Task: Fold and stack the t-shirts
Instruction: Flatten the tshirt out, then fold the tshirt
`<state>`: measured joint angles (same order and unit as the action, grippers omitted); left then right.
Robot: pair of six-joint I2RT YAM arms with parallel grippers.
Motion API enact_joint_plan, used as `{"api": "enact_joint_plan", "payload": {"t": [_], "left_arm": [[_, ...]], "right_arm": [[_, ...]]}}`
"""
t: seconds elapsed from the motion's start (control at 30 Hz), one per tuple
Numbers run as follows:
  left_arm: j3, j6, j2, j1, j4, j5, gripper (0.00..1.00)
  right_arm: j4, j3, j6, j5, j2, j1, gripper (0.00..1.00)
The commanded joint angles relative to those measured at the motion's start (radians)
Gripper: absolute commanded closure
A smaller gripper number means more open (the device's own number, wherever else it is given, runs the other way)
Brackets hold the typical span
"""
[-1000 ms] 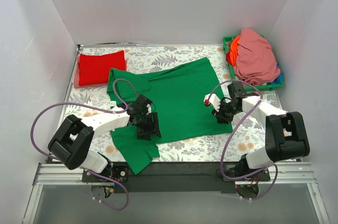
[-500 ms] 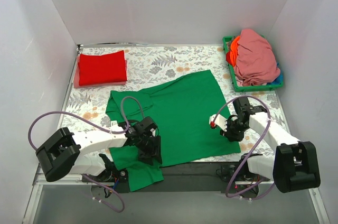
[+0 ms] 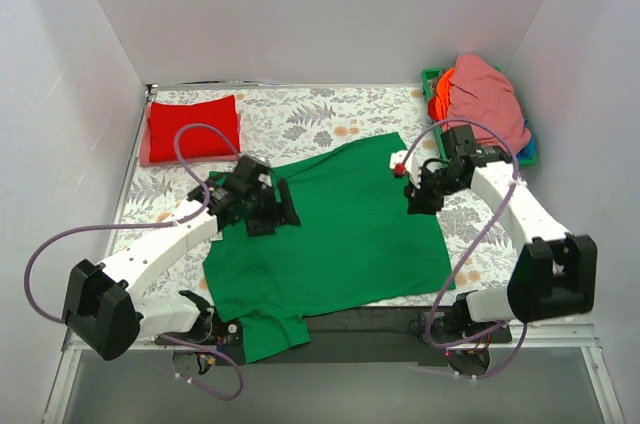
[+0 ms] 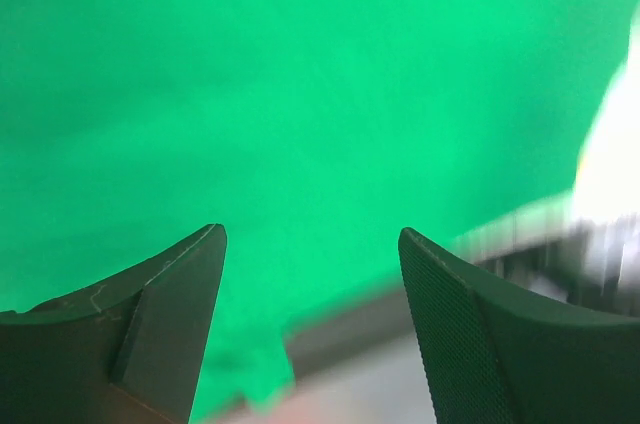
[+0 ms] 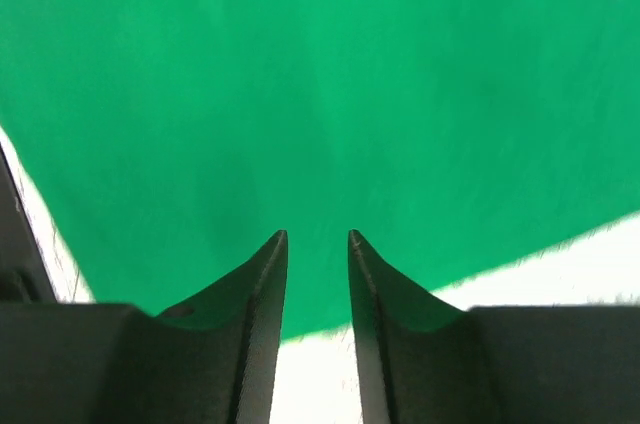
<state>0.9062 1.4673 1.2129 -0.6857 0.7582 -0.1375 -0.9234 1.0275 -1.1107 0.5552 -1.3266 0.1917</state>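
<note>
A large green t-shirt lies spread flat mid-table, one sleeve hanging over the near edge. My left gripper hovers over its far left part, jaws wide open and empty; the left wrist view shows green cloth below. My right gripper is over the shirt's right edge, jaws a narrow gap apart, holding nothing above the cloth. A folded red t-shirt lies at the far left. A pink t-shirt and an orange one are piled at the far right.
A green plastic basket at the far right corner holds the pink and orange pile, with something blue at its near end. White walls close in the table on three sides. The floral tablecloth shows behind the shirt.
The green shirt slid toward the near edge with both grippers low on it. Both grippers have since lifted and moved back toward the far side, over the shirt's left and right parts.
</note>
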Motion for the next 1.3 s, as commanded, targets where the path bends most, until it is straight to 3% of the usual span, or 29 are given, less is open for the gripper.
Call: {"api": "enact_joint_plan", "payload": {"t": [0.0,0.1,0.27,0.4,0.8,1.27], "left_arm": [[0.02,-0.104,0.003,0.224,-0.025,0.12,0.32],[0.0,-0.013,0.022,0.392,-0.097,0.139,0.36],[-0.059,0.09,0.054,0.505,-0.155,0.139,0.42],[-0.115,0.103,0.06,0.578,-0.21,0.059,0.44],[-0.15,0.11,0.152,0.615,-0.241,0.093,0.54],[-0.193,0.105,0.174,0.634,-0.249,0.125,0.55]], "right_arm": [[0.03,0.097,0.092,0.257,-0.126,0.0,0.61],[0.095,0.129,0.171,0.285,-0.218,0.005,0.6],[0.192,0.073,0.238,0.275,-0.27,0.006,0.6],[0.245,0.029,0.265,0.252,-0.252,0.005,0.6],[0.262,0.023,0.284,0.232,-0.266,0.005,0.62],[0.268,0.02,0.295,0.207,-0.281,0.003,0.62]]}}
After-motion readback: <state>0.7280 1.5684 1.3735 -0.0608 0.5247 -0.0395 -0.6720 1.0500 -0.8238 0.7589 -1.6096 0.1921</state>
